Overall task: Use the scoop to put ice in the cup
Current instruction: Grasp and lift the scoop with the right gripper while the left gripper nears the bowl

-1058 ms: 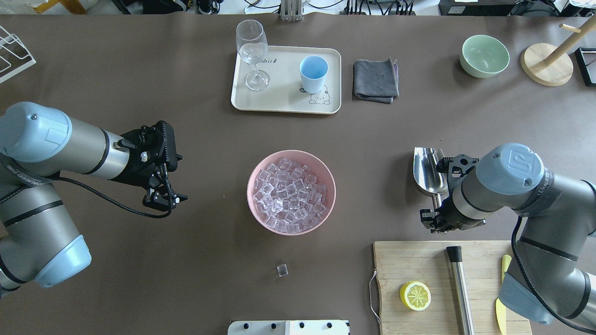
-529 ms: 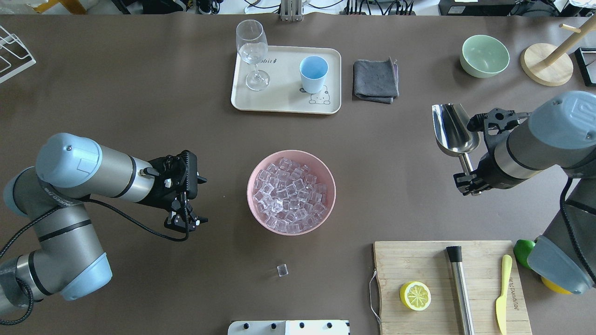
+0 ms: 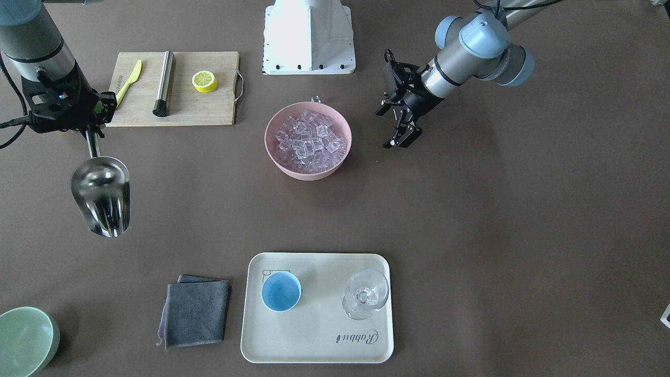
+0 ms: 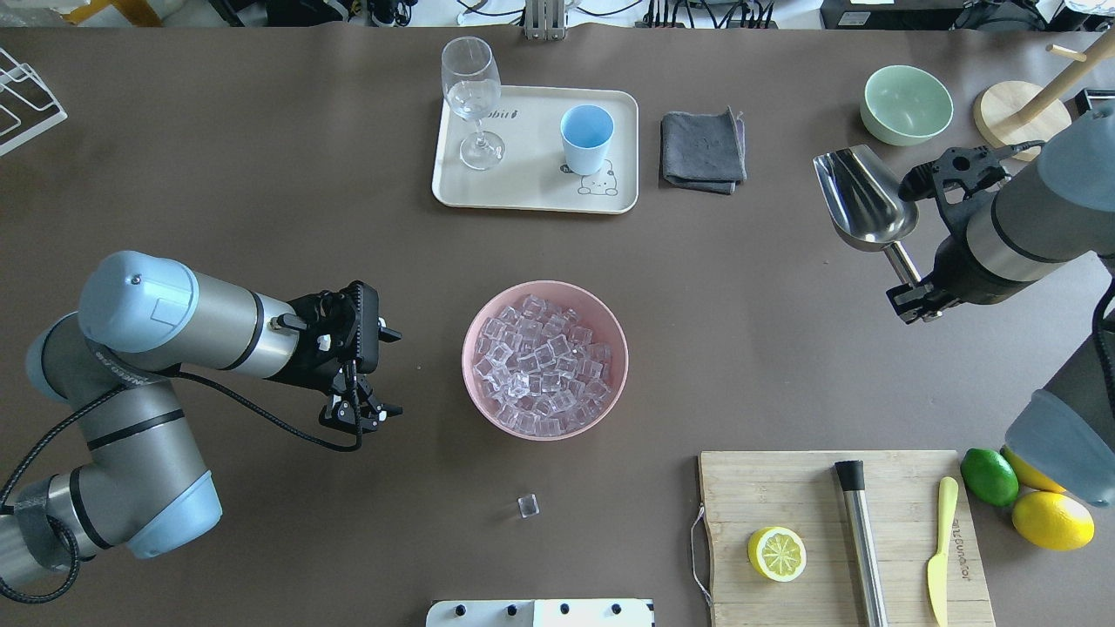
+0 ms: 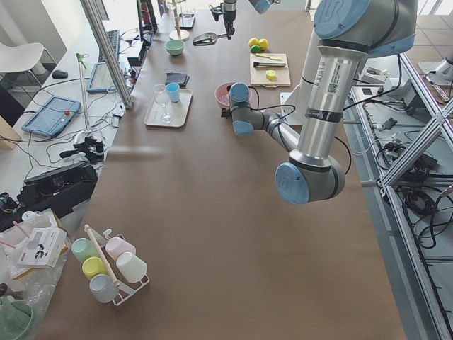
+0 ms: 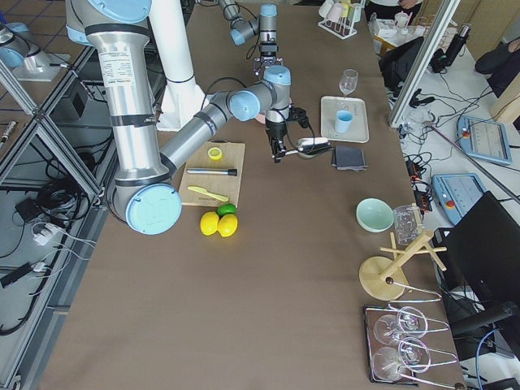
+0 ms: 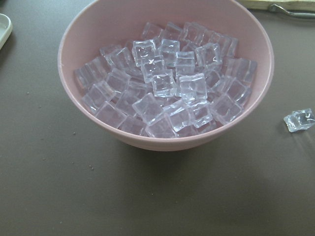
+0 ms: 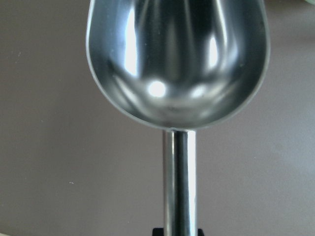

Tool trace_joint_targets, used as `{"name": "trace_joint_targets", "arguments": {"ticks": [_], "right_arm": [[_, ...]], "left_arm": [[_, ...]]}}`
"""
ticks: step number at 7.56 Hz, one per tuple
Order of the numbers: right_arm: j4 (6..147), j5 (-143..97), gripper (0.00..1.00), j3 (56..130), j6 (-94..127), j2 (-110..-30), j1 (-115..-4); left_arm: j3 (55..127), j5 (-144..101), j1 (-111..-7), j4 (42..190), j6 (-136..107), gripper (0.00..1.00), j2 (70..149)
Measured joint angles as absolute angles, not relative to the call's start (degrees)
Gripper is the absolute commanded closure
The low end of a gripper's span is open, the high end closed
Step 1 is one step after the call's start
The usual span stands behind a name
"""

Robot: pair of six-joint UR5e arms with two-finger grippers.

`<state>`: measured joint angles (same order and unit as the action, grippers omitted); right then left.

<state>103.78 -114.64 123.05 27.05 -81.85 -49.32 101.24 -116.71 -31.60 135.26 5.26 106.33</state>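
Observation:
The ice (image 4: 544, 361) fills a pink bowl (image 4: 481, 383) at the table's middle, close up in the left wrist view (image 7: 167, 83). One loose cube (image 4: 527, 505) lies on the table nearer the robot. The cup (image 4: 586, 135), light blue inside, stands on a cream tray (image 4: 531, 196) at the back. My right gripper (image 4: 910, 300) is shut on the thin handle of the steel scoop (image 4: 862, 205), held off the table at the far right; its trough (image 8: 177, 59) is empty. My left gripper (image 4: 361, 414) hangs open and empty just left of the bowl.
A wine glass (image 4: 471, 96) shares the tray. A grey cloth (image 4: 702, 150) and a pale green bowl (image 4: 906, 104) sit at the back right. A cutting board (image 4: 784, 488) with half a lemon (image 4: 776, 553), a steel rod (image 4: 861, 531) and a yellow knife (image 4: 939, 549) lies front right.
My right arm lifted the scoop and carried it toward the far right. The left arm swung right, closer to the pink bowl.

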Motion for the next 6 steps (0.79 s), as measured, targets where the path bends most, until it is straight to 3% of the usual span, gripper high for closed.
{"name": "trace_joint_targets", "arguments": {"ticks": [6], "right_arm": [[119.28,-115.31,1.0,125.08,0.98,-77.61,-55.19]], "left_arm": [[100.25,-104.42,-27.25,142.57,5.22,0.02,106.68]]}}
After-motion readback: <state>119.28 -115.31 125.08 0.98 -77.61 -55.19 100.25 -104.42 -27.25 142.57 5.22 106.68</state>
